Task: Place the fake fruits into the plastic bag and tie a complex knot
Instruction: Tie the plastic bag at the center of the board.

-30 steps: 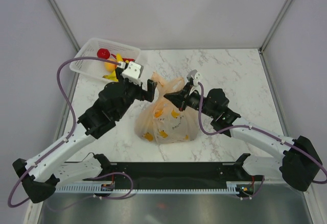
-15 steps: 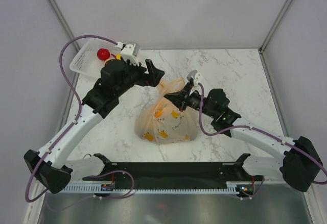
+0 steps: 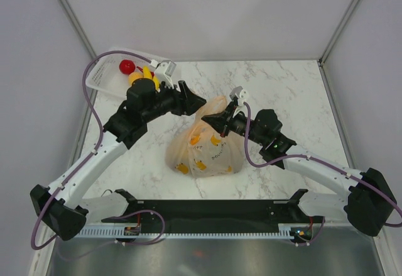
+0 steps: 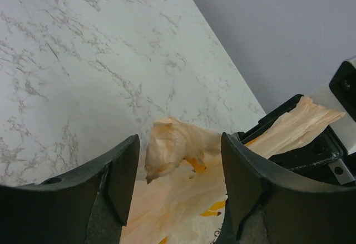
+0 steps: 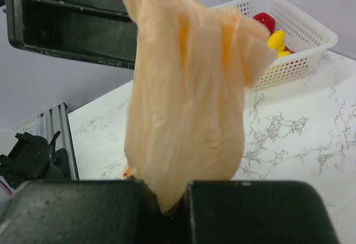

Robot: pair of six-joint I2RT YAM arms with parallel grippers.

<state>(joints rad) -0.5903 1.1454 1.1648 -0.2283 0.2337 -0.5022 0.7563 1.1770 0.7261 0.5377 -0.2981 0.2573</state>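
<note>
Left wrist view: the left tool [image 4: 179, 144] has its two fingers apart, with nothing clamped. A crumpled free handle flap [image 4: 169, 147] of the plastic bag [image 4: 183, 205] stands in the gap between them. The flap lies nearer the finger at frame right, and contact with either finger cannot be confirmed. The flap's long axis runs from the bag body at the lower frame edge up toward the fingertips, so it already lies across the tool's closing line.

Right wrist view: the right tool [image 5: 167, 199] is clamped shut on the opposite bunched strip of the bag [image 5: 183, 105], which rises above the fingers.

Top external view: the left tool [image 3: 191, 102] is at the upper left of the bag top and the right tool [image 3: 213, 120] at its upper right, the two facing each other across it. The bag body [image 3: 204, 153] rests on the surface [image 3: 282, 87] at frame centre. Some fake fruits [image 3: 127, 66] lie in the white basket [image 3: 100, 81] at upper left.

Judgement: the left arm is the nearer one to the free flap, and closing on it is the step in hand.
</note>
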